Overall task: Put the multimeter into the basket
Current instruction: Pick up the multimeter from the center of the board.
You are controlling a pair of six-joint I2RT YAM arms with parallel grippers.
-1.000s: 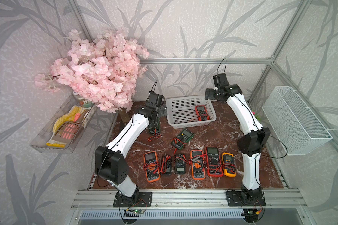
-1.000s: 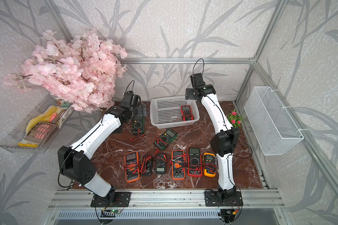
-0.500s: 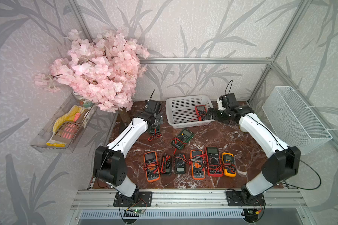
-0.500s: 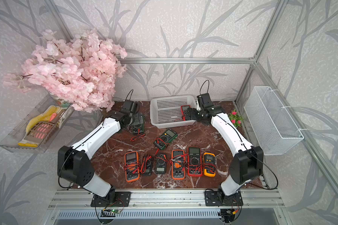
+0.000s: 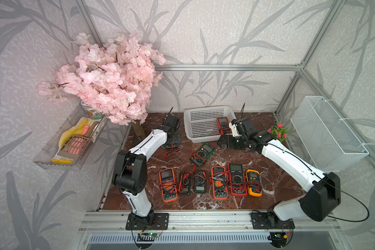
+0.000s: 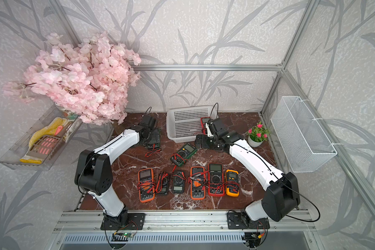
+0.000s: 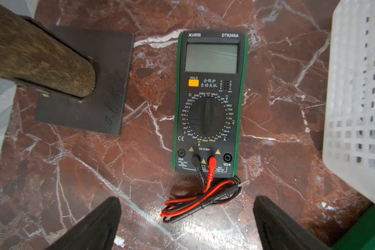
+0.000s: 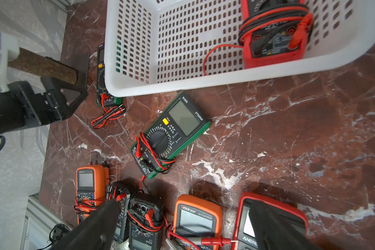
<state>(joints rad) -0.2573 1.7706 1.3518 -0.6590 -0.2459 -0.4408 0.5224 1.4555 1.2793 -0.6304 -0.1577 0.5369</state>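
The white perforated basket (image 5: 200, 126) (image 6: 182, 125) (image 8: 204, 83) stands at the back middle, with a red multimeter (image 5: 223, 124) (image 8: 275, 43) lying in its right end. A green multimeter (image 7: 208, 104) lies flat on the marble left of the basket, its leads bundled at its near end. My left gripper (image 7: 186, 200) (image 5: 172, 141) hovers open just above it, touching nothing. My right gripper (image 8: 184, 203) (image 5: 224, 141) is open and empty, well above the table by the basket's right front corner. Another green multimeter (image 5: 202, 153) (image 8: 171, 132) lies slanted in front of the basket.
Several multimeters (image 5: 212, 184) lie in a row near the front edge. The blossom tree's trunk and dark base plate (image 7: 85, 86) stand close beside the left gripper. A small potted plant (image 5: 277, 132), a wire-mesh basket (image 5: 325, 134) and a clear tray (image 5: 72, 142) line the sides.
My right arm has swung forward and a little down from behind the basket to well above the table at its right front corner. The left gripper has edged forward and down over the green multimeter.
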